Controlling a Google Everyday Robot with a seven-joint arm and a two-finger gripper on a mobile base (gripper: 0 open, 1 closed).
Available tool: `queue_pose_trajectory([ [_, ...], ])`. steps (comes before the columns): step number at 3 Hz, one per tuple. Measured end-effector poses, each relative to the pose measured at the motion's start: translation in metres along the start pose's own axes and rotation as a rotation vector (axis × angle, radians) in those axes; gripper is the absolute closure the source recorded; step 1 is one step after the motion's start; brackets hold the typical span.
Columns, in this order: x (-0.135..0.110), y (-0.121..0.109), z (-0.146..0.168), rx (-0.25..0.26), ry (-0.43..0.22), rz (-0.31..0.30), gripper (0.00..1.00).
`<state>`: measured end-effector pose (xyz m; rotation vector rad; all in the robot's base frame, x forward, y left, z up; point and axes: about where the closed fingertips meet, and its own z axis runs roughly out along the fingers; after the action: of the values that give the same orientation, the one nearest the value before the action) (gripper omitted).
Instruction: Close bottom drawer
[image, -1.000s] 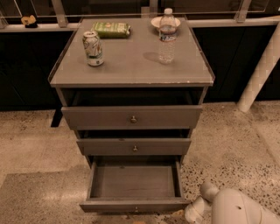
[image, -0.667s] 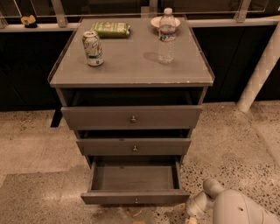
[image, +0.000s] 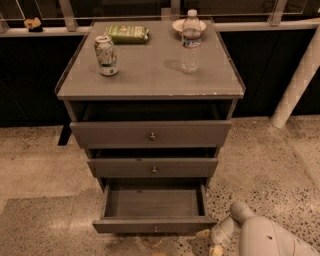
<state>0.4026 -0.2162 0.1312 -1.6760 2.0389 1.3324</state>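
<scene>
The bottom drawer (image: 152, 202) occupied the lowest position and stood pulled well out, level and square, with its plain grey interior exposed from above. Its grey-brown wooden front panel was slim and carried one tiny round metal knob (image: 155, 229) at centre. The gripper (image: 210, 241) was low, just beside the drawer's front right corner; contact could not be confirmed.

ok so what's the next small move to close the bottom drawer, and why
Probably push the slim grey-brown wooden bottom drawer further in from the right end of its front panel. The drawer is pulled far out, and the gripper sits low by the panel's right end in the picture, with a finger before it.
</scene>
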Motion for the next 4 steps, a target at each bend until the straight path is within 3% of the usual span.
queue_pose_trajectory([
  [1, -0.016, -0.014, -0.013, 0.046, -0.019, -0.029, 0.0],
  [3, -0.056, -0.017, -0.058, 0.243, -0.027, -0.058, 0.0],
  [4, -0.068, -0.026, -0.055, 0.265, -0.028, -0.016, 0.0],
])
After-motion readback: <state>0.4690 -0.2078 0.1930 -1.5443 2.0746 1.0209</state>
